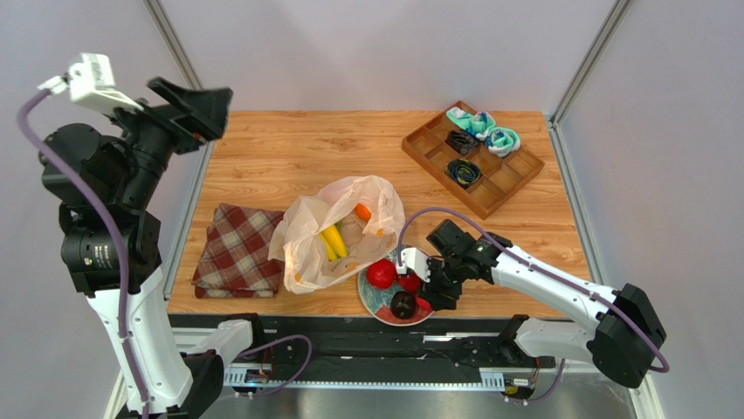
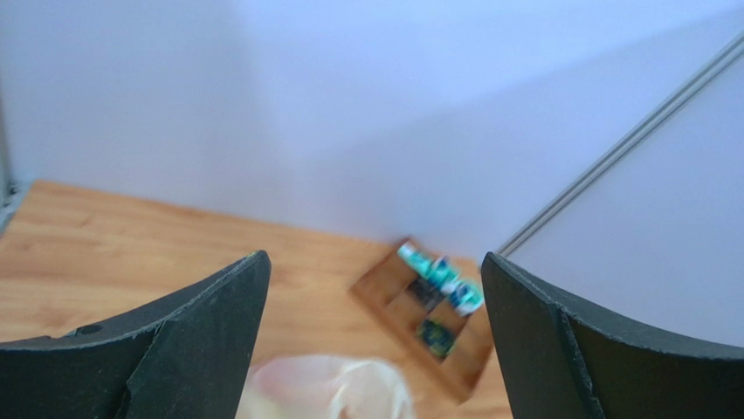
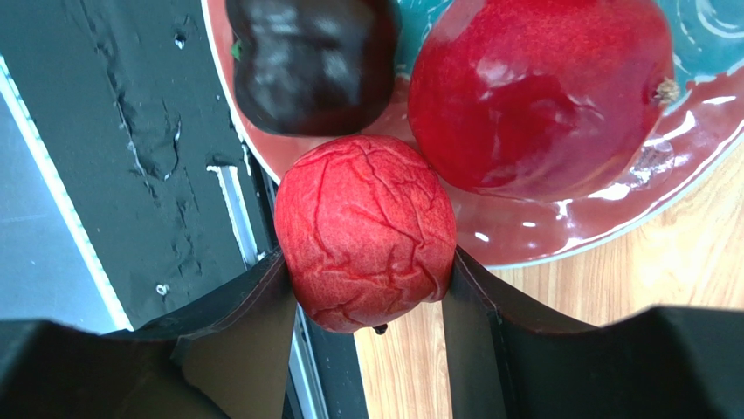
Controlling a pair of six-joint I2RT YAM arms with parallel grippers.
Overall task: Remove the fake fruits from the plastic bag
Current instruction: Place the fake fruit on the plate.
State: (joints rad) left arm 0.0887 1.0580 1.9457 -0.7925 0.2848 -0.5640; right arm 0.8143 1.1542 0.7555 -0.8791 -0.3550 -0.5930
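While the bag (image 1: 306, 236) is lying on the surface (image 1: 288, 157) between the cloth (image 1: 236, 251) and the plate (image 1: 363, 293), I am reporting both hands as follows.

Right hand (image 3: 367, 281): I am clamping it on a wrinkled red fruit (image 3: 367, 223), one finger pressing on each side. I am holding this fruit over the plate's near rim, partly above the wood and the black rail at the surface's near edge. It is touching the smooth red fruit (image 3: 541, 87) and sitting just beside the dark fruit (image 3: 310, 61), both of which are resting on the plate.

Left hand (image 1: 196, 105): I am holding it high above the far left corner, well apart from the bag. Its fingers (image 2: 218, 305) are standing wide apart, with nothing between them.

Bag: its mouth is gaping open towards the far right. The bananas (image 1: 333, 242) and the carrot (image 1: 362, 211) are lying inside it, showing through the thin plastic. The bag's near right edge is lying just beside the plate.

A wooden tray (image 1: 441, 177) is sitting at the far right of the surface, with teal and dark items in its compartments. I cannot tell what those items are.
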